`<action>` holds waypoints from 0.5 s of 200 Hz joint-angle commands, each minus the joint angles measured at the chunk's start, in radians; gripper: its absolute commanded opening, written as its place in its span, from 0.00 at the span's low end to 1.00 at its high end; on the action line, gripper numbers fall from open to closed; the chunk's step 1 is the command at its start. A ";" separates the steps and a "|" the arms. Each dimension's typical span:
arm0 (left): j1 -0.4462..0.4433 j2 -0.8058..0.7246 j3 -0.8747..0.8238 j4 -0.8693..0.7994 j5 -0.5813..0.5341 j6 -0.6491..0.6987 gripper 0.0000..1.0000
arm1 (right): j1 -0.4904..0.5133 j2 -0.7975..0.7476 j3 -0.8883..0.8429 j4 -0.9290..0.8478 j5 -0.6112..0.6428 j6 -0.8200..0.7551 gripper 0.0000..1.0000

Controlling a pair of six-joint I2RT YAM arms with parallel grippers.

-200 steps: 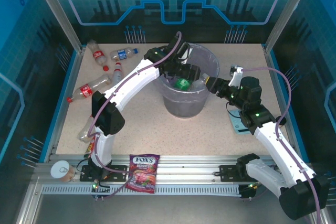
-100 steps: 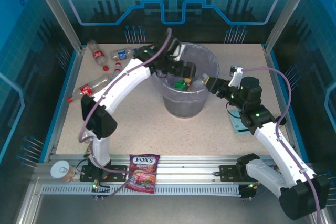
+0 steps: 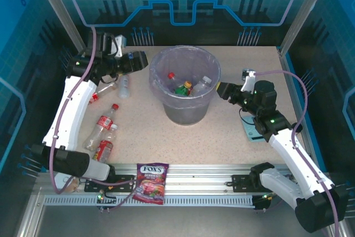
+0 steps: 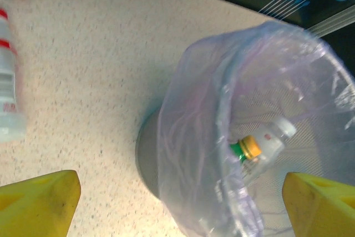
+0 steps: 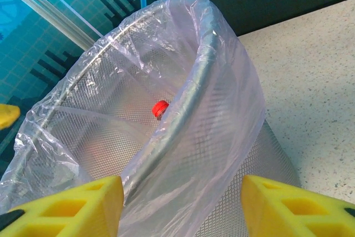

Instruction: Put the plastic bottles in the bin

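Round grey bin w/ lilac bag liner point(image 3: 186, 116) stands mid-table. Inside it: green plastic bottle point(image 3: 181, 89), clear bottle point(image 3: 203, 84), red-capped bottle point(image 3: 171, 75). On the table left of the bin lie a white-labelled bottle point(image 3: 124, 86), a red-labelled bottle point(image 3: 104, 123) and, nearer the bases, a second red-labelled bottle point(image 3: 103, 149). Left gripper point(image 3: 143, 59) is near the bin's left rim, jaws wide apart, empty. Right gripper point(image 3: 221, 90) is at the right rim, jaws apart; contact w/ bin cannot be told.

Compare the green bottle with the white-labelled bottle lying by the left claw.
The green bottle sits inside the bin; the white-labelled bottle lies flat on the table, outside it. The green bottle is tinted green with an orange-yellow cap; the white-labelled bottle is clear with a white, red-striped label. Both are small plastic bottles.
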 commanded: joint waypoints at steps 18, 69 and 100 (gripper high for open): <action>0.059 -0.012 -0.023 -0.023 -0.008 0.022 0.95 | 0.006 0.009 0.027 0.024 -0.031 -0.012 0.59; 0.189 0.081 -0.143 0.063 -0.141 0.098 0.95 | 0.006 -0.007 0.027 0.012 -0.024 -0.010 0.59; 0.195 0.233 -0.129 0.120 -0.210 0.120 0.94 | 0.006 -0.014 0.030 -0.003 -0.016 -0.015 0.59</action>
